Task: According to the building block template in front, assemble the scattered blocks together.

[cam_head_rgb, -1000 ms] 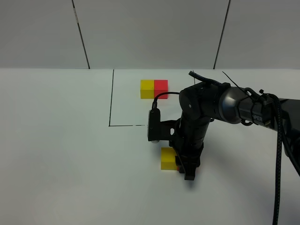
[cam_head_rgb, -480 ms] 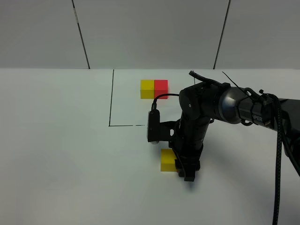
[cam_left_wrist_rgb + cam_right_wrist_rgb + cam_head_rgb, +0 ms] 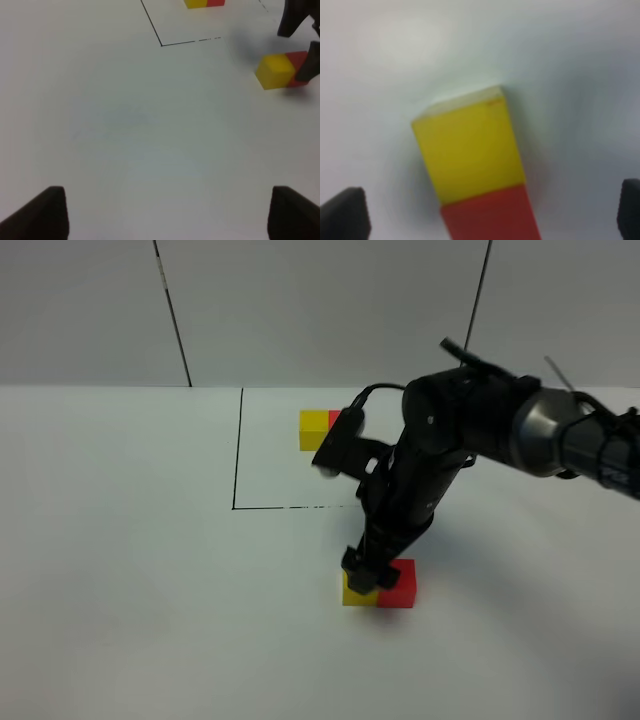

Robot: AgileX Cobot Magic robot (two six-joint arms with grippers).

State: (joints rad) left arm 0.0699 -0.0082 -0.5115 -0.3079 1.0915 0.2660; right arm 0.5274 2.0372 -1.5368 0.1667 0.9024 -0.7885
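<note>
The scattered blocks stand together on the white table: the yellow cube [image 3: 351,591] touches the red cube [image 3: 401,585] on its right. They also show in the left wrist view, yellow [image 3: 274,71] and red [image 3: 299,61], and in the right wrist view, yellow [image 3: 470,150] and red [image 3: 490,217]. My right gripper [image 3: 365,575] is open just above them, its fingertips [image 3: 342,212] wide apart and holding nothing. The template [image 3: 314,429] lies behind in the black-line square [image 3: 238,455]; the arm hides most of its red cube. My left gripper [image 3: 170,215] is open and empty.
The right arm [image 3: 470,430] reaches in from the right over the square's front line [image 3: 290,507]. A grey panelled wall [image 3: 320,310] stands behind the table. The template also shows in the left wrist view [image 3: 204,3].
My right gripper has opened and risen, and the arm has swung up. The red cube now shows beside the yellow one.
</note>
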